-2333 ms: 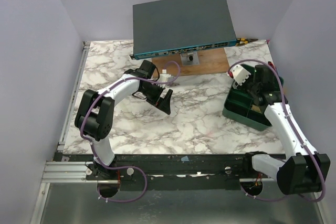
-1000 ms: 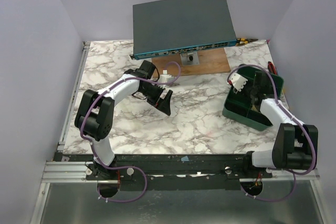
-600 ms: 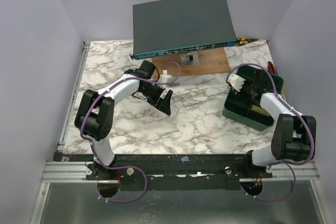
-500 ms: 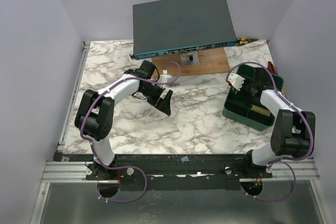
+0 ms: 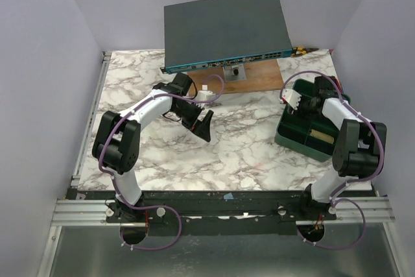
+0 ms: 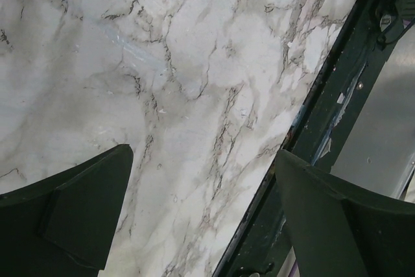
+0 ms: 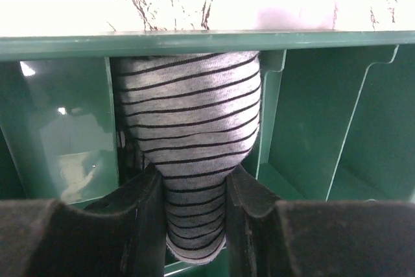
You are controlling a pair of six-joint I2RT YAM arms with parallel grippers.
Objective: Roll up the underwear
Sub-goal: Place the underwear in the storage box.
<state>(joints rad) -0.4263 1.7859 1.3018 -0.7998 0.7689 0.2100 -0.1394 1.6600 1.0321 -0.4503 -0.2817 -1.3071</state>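
The underwear is a grey roll with thin black stripes. It stands in a narrow middle compartment of the green divided bin, and its near end is pinched between the dark pads of my right gripper, which is shut on it. In the top view that gripper reaches into the bin at the table's right side, and the roll is hidden there. My left gripper hangs open over the marble table at centre left. Nothing sits between its fingers.
A dark flat network box stands tilted at the back over a wooden board. A red-handled tool lies behind the bin. The table's black front rail shows in the left wrist view. Empty bin compartments flank the roll.
The right arm has come down, its gripper sinking into the bin with little sideways shift. The left arm has barely moved.
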